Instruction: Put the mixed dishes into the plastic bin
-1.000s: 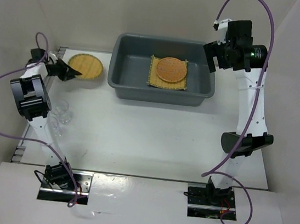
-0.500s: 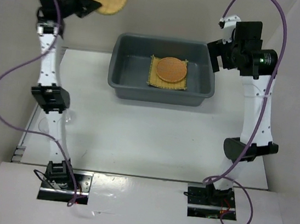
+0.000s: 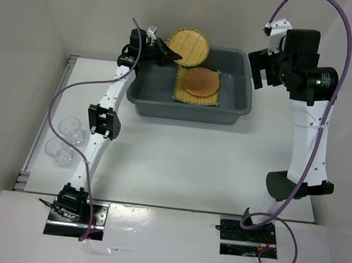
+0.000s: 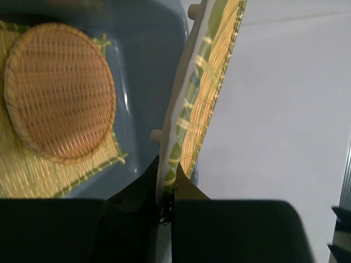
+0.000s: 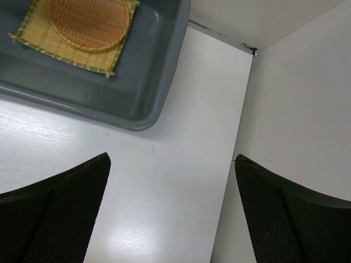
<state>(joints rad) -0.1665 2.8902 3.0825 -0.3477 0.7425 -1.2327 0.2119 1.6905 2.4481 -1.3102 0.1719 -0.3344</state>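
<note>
Left wrist view shows something the overhead camera cannot. The left pincer (image 4: 167,186) is pinching the lower edge of the yellow-tan disc (image 4: 211,93), and the disc stands almost upright, seen nearly from its side. Its weave is yellow with greenish bands, and its back is pale with small knobs.

Just beside it is the smooth inside of the grey bin (image 4: 148,66). On the floor of the bin the orange-brown disc (image 4: 57,96) lies flat on the square mat (image 4: 22,175), whose edge is greenish.

From above, the held disc shows its round face and hangs over the middle of the bin's far side, crossing the far rim. The left arm is stretched long from its base, with the wrist over the left end of the bin. Only this view shows the glass cups (image 3: 72,132), which stand on the table (image 3: 179,158) near its left edge, well apart from the bin.

Right wrist view shows the right pincer (image 5: 171,164) spread wide with nothing between its fingers, above the table just beside the right end of the bin. The right arm stands high.
</note>
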